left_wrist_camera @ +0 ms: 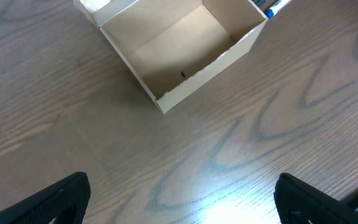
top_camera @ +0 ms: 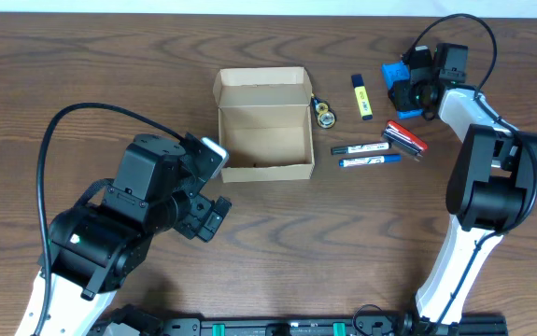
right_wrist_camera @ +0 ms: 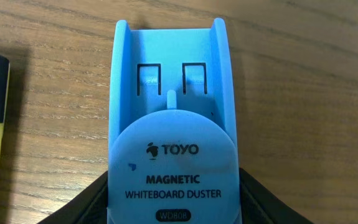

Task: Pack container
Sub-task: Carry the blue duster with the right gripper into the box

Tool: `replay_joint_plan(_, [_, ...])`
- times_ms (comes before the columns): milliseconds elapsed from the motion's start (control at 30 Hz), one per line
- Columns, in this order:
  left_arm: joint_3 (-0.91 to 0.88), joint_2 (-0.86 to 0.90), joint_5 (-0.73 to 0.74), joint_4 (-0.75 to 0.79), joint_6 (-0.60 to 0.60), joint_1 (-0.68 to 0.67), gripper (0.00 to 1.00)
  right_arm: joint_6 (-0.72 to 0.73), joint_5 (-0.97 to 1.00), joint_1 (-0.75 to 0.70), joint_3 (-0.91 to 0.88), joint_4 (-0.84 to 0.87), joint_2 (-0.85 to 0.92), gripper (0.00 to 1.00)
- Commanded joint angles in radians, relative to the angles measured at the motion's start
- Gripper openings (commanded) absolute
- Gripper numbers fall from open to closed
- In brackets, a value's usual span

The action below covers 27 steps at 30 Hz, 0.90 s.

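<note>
Starting on the left: the left end effector [left_wrist_camera: 182, 204] is spread wide with nothing in it, hanging over bare worktop [left_wrist_camera: 54, 112] a bit short of the container [top_camera: 263, 140]. The container sits mid-worktop with its flap folded back on the far side, and looks empty as far as I can tell.

Right of it there's a little pile waiting: a small yellow-and-black round thing [top_camera: 324, 114] right by the box wall, two markers [top_camera: 366, 155] lying side by side, a red-and-black item [top_camera: 405, 137], and a yellow highlighter [top_camera: 362, 96].

Far right, the right end effector [right_wrist_camera: 179, 202] is closed onto a blue whiteboard duster [right_wrist_camera: 169, 93]. In the wrist view its dark fingers [right_wrist_camera: 94, 199] sit tight against both sides of the rounded end.

What I'd worry about:
- That grip is on a curved plastic edge, so the duster could swivel or pop out on the lift.
- The highlighter lies just beside it and could get dragged along.
- The route to the box passes over the other bits, so a low carry would scatter them.
- Nobody is bracing the cardboard, so clipping a wall probably shoves the whole box.
</note>
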Motion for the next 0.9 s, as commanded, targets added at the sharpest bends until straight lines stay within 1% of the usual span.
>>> replay_joint_plan(0, [0.012,0.001,0.003,-0.002,-0.007,0.003,0.95,0.066,0.020,-0.002,0.010,-0.050,-0.023,0.37])
replay_joint_plan(100, [0.012,0.001,0.003,-0.002,-0.007,0.003,0.95,0.066,0.021,0.003,0.026,-0.098,-0.093,0.35])
replay_joint_plan(233, [0.012,0.001,0.003,-0.002,-0.007,0.003,0.95,0.066,0.013,0.018,0.044,-0.171,-0.221,0.34])
replay_joint_plan(300, [0.012,0.001,0.003,-0.002,-0.007,0.003,0.95,0.066,-0.004,0.042,0.044,-0.208,-0.297,0.34])
replay_joint_plan(400, [0.012,0.001,0.003,-0.002,-0.007,0.003,0.95,0.063,-0.010,0.090,0.044,-0.249,-0.383,0.31])
replay_joint_plan(533, [0.012,0.001,0.003,-0.002,-0.007,0.003,0.95,0.021,-0.018,0.201,0.044,-0.295,-0.464,0.31])
replay_joint_plan(633, [0.012,0.001,0.003,-0.002,-0.007,0.003,0.95,-0.036,-0.052,0.307,0.044,-0.321,-0.480,0.32])
replay_joint_plan(767, [0.012,0.001,0.003,-0.002,-0.007,0.003,0.95,-0.135,-0.084,0.437,0.044,-0.366,-0.472,0.32])
replay_joint_plan(867, [0.012,0.001,0.003,-0.002,-0.007,0.003,0.95,-0.235,-0.084,0.531,0.044,-0.411,-0.472,0.30])
